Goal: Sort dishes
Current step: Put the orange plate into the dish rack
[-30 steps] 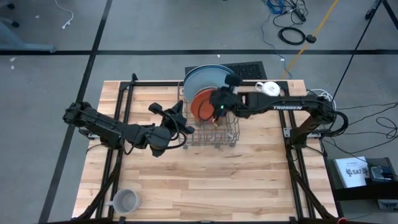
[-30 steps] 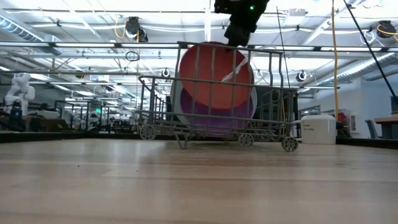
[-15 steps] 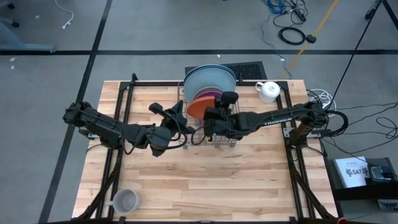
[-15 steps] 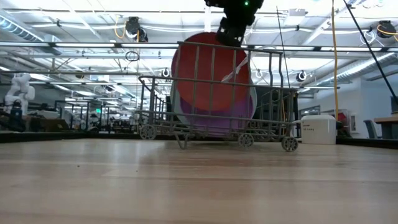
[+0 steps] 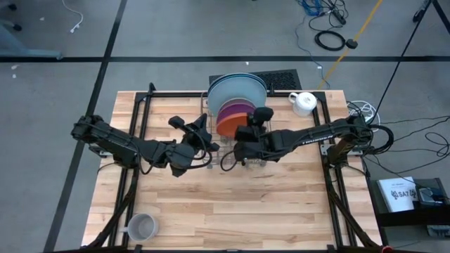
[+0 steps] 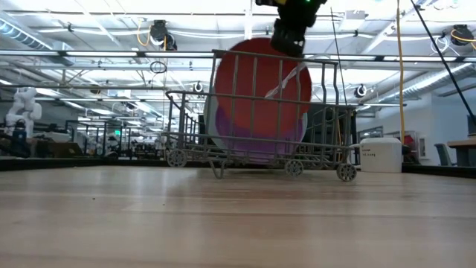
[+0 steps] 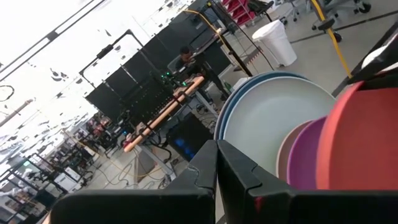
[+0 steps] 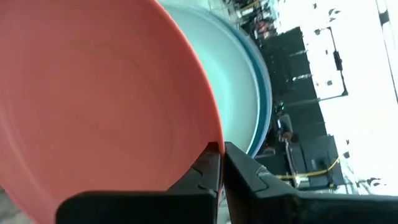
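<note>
On the wooden bench [image 5: 232, 204], my right end effector [image 8: 219, 163] pinches the orange plate's [image 8: 93, 93] rim, seemingly above the rack [image 5: 235, 151] at centre frame; I should lower it squarely between wires.

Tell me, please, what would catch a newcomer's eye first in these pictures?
Probably the orange plate, standing on edge in the wire dish rack at the table's far middle, with the right gripper shut on its rim. Behind it stand a purple plate and larger light blue plates. The left gripper is shut and empty beside the rack, and a white mug sits to the rack's right.
</note>
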